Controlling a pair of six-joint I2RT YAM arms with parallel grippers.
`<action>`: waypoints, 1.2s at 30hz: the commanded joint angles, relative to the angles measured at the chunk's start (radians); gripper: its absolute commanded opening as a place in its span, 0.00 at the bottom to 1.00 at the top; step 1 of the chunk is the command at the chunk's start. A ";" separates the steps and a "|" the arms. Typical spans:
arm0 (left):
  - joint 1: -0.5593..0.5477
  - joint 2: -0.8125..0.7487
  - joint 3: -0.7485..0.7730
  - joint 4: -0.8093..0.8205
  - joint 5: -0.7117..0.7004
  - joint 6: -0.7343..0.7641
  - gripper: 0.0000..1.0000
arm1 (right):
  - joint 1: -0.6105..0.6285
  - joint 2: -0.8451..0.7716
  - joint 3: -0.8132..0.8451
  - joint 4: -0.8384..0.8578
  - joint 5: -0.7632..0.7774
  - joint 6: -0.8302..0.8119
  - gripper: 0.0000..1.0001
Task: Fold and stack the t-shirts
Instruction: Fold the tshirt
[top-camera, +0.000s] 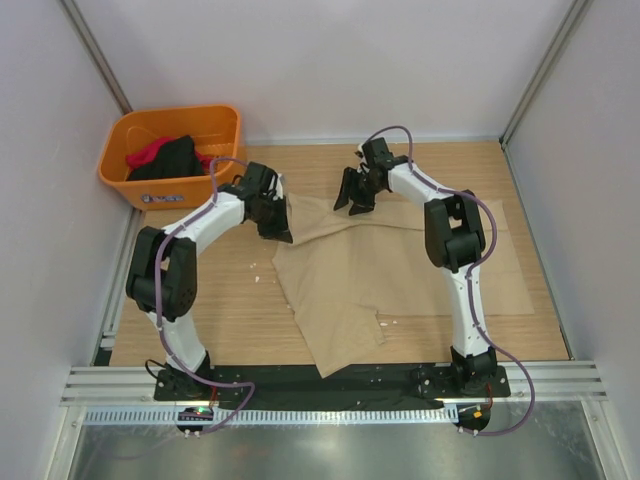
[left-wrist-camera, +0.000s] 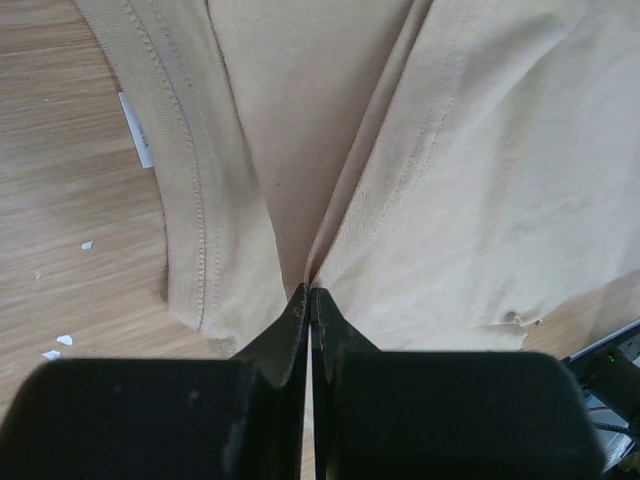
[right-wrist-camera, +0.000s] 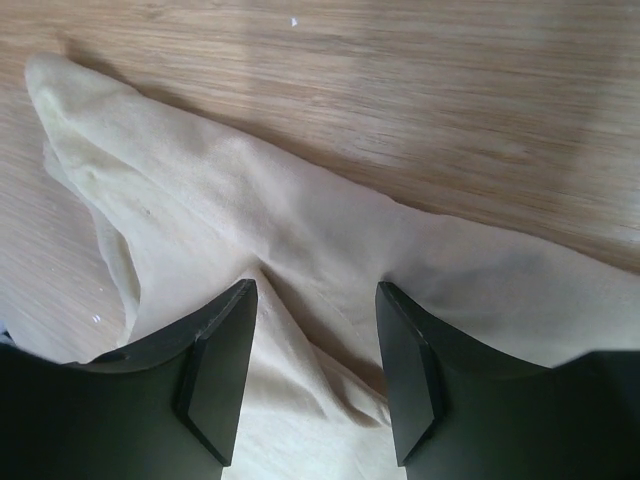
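Things counted
One tan t-shirt (top-camera: 400, 270), one orange basket (top-camera: 170, 115) with one black garment (top-camera: 172, 160) and one red garment (top-camera: 146, 153); two tools, left tool (left-wrist-camera: 310, 298) and right tool (right-wrist-camera: 315, 300).

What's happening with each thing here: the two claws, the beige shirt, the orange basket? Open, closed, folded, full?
Left gripper: shut, pinching shirt fabric beside the collar band.
Right gripper: open, straddling a raised ridge of fabric.
Tan t-shirt: spread out, wrinkled, not yet neatly folded.
Orange basket: upright, holding clothes.
Clothes: black and red, bunched in a heap inside the basket.
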 joint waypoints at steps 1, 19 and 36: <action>-0.011 -0.073 0.008 -0.034 0.008 -0.007 0.00 | -0.014 -0.067 -0.021 0.037 0.012 0.071 0.57; -0.106 -0.119 -0.026 -0.044 -0.021 -0.074 0.00 | -0.042 -0.032 -0.081 0.039 -0.035 0.112 0.57; -0.175 -0.108 -0.033 -0.032 -0.013 -0.130 0.00 | -0.043 -0.007 -0.091 0.027 -0.051 0.091 0.57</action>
